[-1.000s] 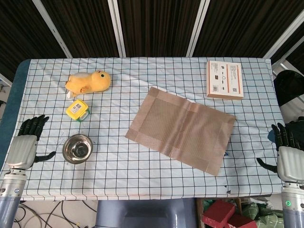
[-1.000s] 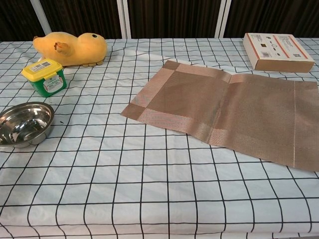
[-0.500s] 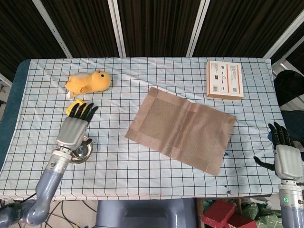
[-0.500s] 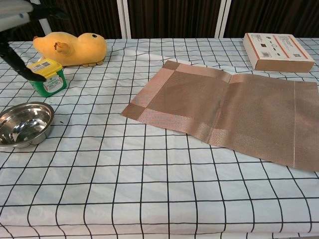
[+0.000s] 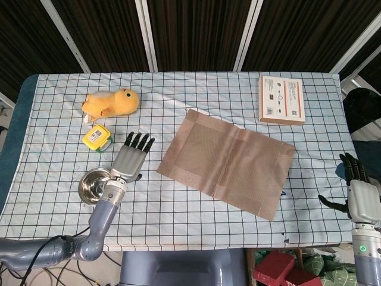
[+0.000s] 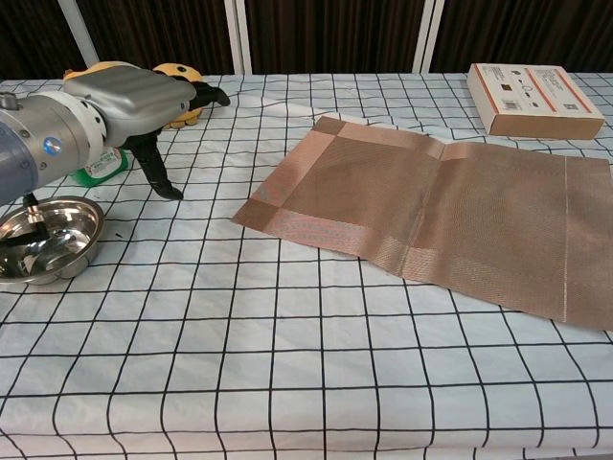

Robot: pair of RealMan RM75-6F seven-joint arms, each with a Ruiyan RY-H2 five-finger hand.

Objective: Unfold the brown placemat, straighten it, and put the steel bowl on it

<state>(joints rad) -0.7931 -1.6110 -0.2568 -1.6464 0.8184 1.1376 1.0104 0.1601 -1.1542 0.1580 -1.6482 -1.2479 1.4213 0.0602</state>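
The left hand (image 5: 129, 161) hangs over the checked tablecloth (image 5: 178, 202) with its fingers (image 5: 138, 142) stretched out flat and slightly apart, holding nothing. They point toward the far edge of the table. The steel bowl (image 5: 93, 185) sits behind those fingertips, down by the wrist and on its outer side; in the chest view the bowl (image 6: 46, 240) stands upright under the forearm. From here I cannot tell whether the arm touches its rim.

Off the fingertips' inner side, close but apart from them, lies the brown placemat (image 5: 226, 162). It is spread open and flat, turned at an angle to the table's edges, with a crease running across its middle.

Just outward of the fingertips stands a small green jar with a yellow lid (image 5: 97, 137). Beyond it, farther out past the fingertips, a yellow plush duck (image 5: 111, 102) lies on its side. In the chest view the left hand hides most of both.

The right hand (image 5: 361, 196) is well away, off the table's other edge, fingers (image 5: 352, 167) straight and apart, thumb stuck out sideways, empty. A flat cardboard box (image 5: 281, 100) with a printed label lies far ahead of those fingertips, near the table's back corner.
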